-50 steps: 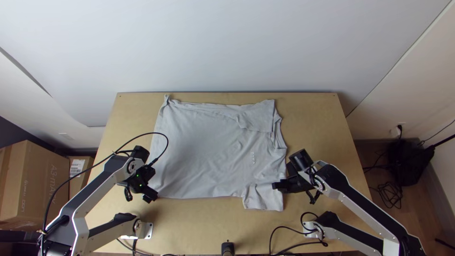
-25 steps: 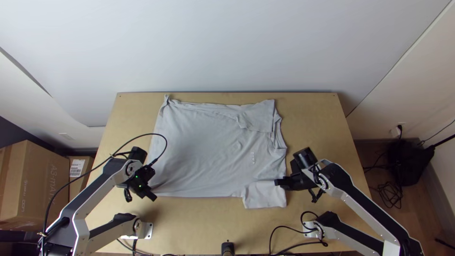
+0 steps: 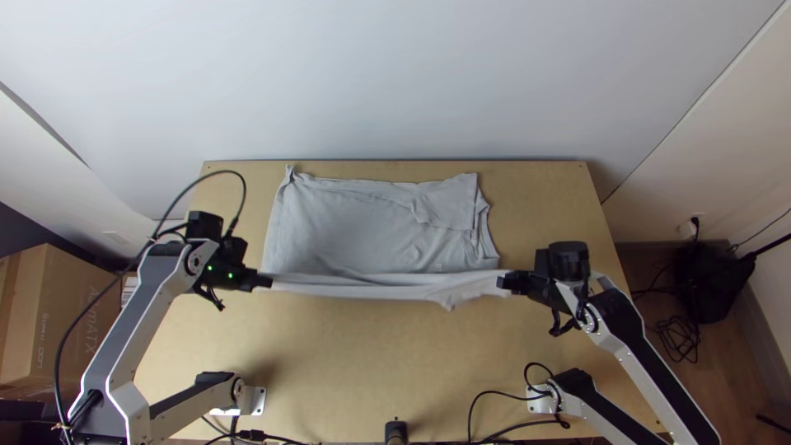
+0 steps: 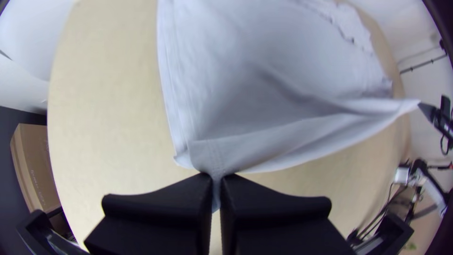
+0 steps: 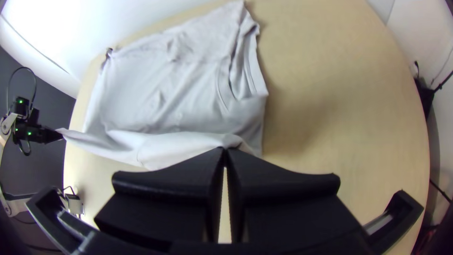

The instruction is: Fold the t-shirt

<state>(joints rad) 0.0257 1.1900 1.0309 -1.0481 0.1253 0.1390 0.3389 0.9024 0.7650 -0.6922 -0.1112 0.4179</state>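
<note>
1. Top view: Looks down on a light wooden table (image 3: 371,354) before a white wall (image 3: 395,82), past a cardboard box (image 3: 62,321) at left to black cables (image 3: 680,338) at right. On the wood, shows the grey t-shirt (image 3: 362,231) spread out, near edge raised taut between left gripper (image 3: 269,282) and right gripper (image 3: 501,283).
2. Left wrist view: Shows stitched cloth pinched in the closed left gripper (image 4: 216,177).
3. Right wrist view: Shows cloth clamped in the right gripper (image 5: 225,150), shadowed wood beside the collar (image 5: 250,71).

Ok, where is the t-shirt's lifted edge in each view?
Top view: the lifted edge, mid-picture, between left gripper and right gripper.
Left wrist view: lifted edge, from left gripper to right gripper.
Right wrist view: lifted edge, from right gripper to left gripper.
Shared landmark: the wooden table.
</note>
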